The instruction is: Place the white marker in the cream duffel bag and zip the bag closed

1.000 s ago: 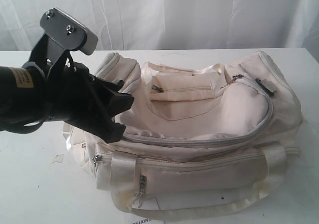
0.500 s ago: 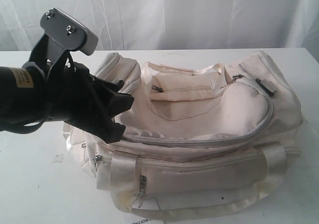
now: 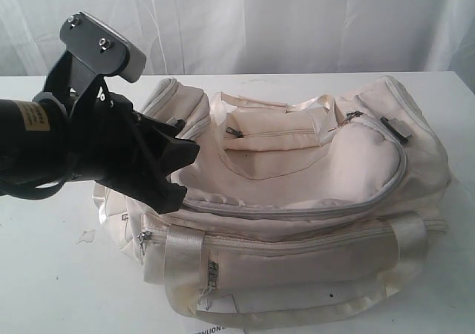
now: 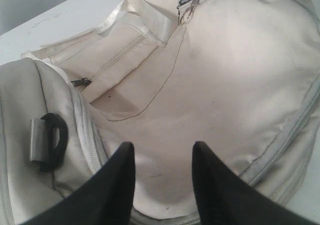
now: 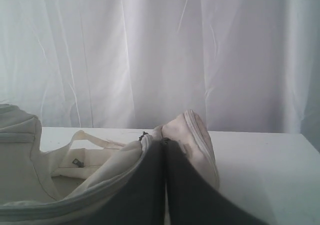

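Note:
The cream duffel bag (image 3: 297,193) lies on the white table (image 3: 44,289), its grey main zip (image 3: 297,212) drawn along the top flap. The zip's metal pull (image 4: 190,2) rests near the strap handles (image 3: 245,104). My left gripper (image 3: 180,174) hovers over the bag's left end, open, its black fingers (image 4: 120,185) apart above bare cream fabric (image 4: 163,147) with nothing between them. My right gripper (image 5: 164,141) is shut, its tips well away from the bag. The white marker is out of view.
A white curtain (image 3: 297,22) hangs behind the table. A small scrap (image 3: 87,236) lies on the table left of the bag. A printed sheet (image 3: 215,329) peeks out at the front edge. A black loop (image 4: 52,140) sits on the bag's end pocket.

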Motion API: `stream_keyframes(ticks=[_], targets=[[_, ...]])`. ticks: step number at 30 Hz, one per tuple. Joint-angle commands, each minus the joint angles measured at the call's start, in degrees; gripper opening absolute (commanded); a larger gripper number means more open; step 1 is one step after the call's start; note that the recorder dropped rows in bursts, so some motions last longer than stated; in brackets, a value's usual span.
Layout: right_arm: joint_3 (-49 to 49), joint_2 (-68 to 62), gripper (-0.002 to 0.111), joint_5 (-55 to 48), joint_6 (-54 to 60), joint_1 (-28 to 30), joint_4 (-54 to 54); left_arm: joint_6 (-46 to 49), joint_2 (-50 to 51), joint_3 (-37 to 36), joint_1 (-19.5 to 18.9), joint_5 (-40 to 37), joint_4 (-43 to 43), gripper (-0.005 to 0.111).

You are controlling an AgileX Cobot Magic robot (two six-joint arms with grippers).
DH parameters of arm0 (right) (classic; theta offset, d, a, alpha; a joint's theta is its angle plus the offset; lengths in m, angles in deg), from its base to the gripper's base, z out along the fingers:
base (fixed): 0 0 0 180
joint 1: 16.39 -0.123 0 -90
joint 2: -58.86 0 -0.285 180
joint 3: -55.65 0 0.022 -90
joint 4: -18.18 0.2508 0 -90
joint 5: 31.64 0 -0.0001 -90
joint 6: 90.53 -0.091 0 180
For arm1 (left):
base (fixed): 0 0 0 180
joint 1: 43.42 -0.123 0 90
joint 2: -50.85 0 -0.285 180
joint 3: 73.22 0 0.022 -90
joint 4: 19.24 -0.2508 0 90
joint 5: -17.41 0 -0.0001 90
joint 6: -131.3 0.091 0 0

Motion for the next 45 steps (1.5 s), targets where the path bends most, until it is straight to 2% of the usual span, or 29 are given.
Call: stream_keyframes(ticks=[1, 6, 21, 31, 45], targets=[[0.27, 0.82, 0.0, -1.12, -1.61, 0.2, -2.23, -0.15, -0.64, -0.28, -0.08, -0.45, 0.46, 0.042], [0.27, 0.82, 0.0, -1.65, -5.47, 0.2, -6.6, -0.15, -0.64, -0.28, -0.08, -0.45, 0.46, 0.042], [0.27, 0.82, 0.0, -2.5, -5.47, 0.2, -6.59, -0.15, -0.64, -0.28, -0.08, -0.45, 0.46, 0.042], [0.27, 2.93, 0.0, -9.91, -5.47, 0.43, -6.59, -0.15, -0.64, -0.28, -0.08, 0.11, 0.46, 0.042], [0.27, 2.93, 0.0, -9.91, -5.47, 0.43, -6.59, -0.15, -0.64, -0.28, -0.08, -0.05, 0.46, 0.042]])
